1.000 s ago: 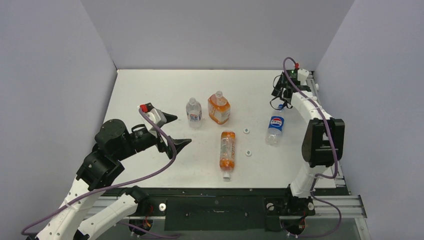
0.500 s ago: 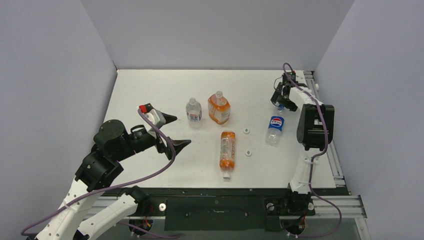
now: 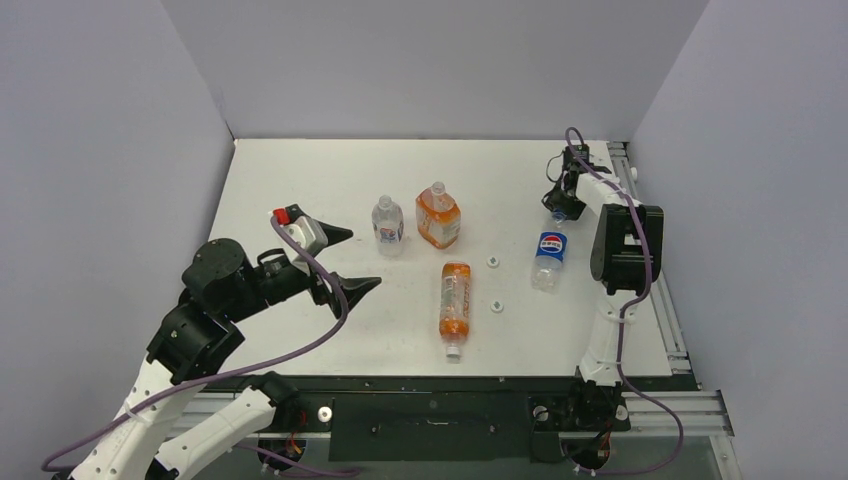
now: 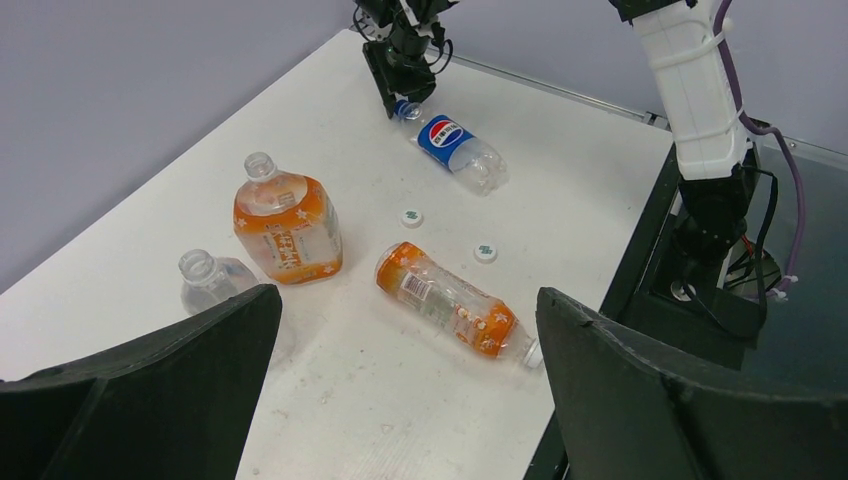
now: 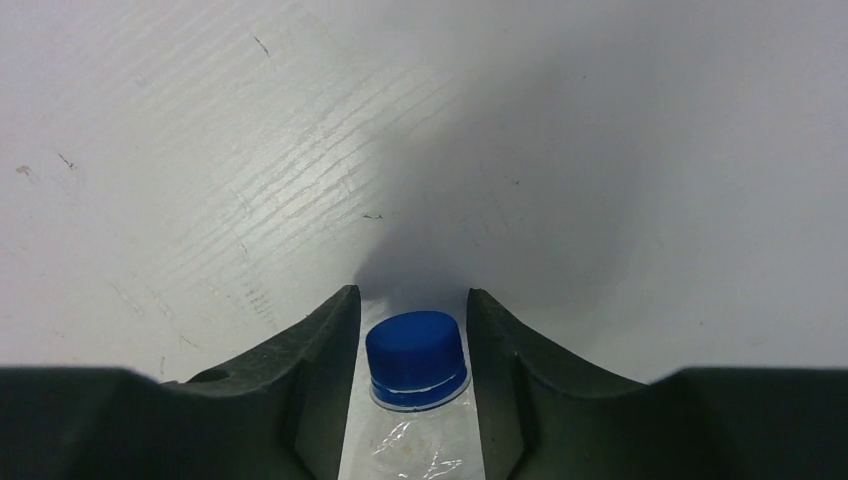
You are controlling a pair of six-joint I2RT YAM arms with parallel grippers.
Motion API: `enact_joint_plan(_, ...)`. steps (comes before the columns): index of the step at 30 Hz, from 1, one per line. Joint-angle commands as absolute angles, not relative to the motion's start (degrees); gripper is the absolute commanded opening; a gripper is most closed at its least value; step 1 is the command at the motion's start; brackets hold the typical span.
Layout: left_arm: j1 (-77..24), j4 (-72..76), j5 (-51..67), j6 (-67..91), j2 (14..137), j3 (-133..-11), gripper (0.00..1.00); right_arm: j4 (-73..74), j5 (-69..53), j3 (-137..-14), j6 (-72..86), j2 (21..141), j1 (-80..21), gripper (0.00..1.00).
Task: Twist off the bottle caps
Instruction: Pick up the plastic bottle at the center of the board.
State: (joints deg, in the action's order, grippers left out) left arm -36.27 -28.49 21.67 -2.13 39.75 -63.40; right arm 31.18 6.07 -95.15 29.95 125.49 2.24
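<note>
A clear Pepsi bottle [image 3: 548,258] lies on its side at the right of the table, its blue bottle cap [image 5: 416,355] pointing away from the arms. My right gripper [image 5: 414,330] reaches down over that cap, one finger pressed against each side, shut on it. Near the middle lies a slim orange bottle [image 3: 455,300] with a white cap [image 3: 453,351] on it. A wide orange bottle [image 3: 438,218] and a second clear bottle [image 3: 388,224] stand upright with open necks. My left gripper [image 3: 352,262] hovers wide open and empty, left of the bottles.
Two loose white caps [image 3: 493,262] [image 3: 497,305] lie between the slim orange bottle and the Pepsi bottle. A metal rail [image 3: 650,290] borders the table's right edge, close to my right arm. Grey walls enclose three sides.
My right gripper came in over the Pepsi bottle's neck and its jaws closed from wide apart onto the blue cap. The left arm barely shifted.
</note>
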Motion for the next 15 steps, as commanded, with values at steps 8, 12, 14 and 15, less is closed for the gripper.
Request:
enact_joint_plan(8,-36.0,-26.3,21.2,-0.5,37.6,-65.7,0.97,29.5,5.3,-92.8,32.8,120.4,2.4,0.06)
enact_joint_plan(12,-36.0,-25.4,20.3,3.1,37.7,-65.4,0.97,27.3,4.9,-89.9,33.1,112.7,1.5,0.01)
enact_joint_plan(14,-36.0,-24.3,20.6,4.8,38.4,-65.4,0.97,25.8,5.6,-87.8,33.5,106.6,0.6,0.00)
enact_joint_plan(15,-36.1,-23.5,21.0,5.4,38.7,-65.4,0.97,25.4,5.8,-86.2,33.6,104.5,-0.5,0.00)
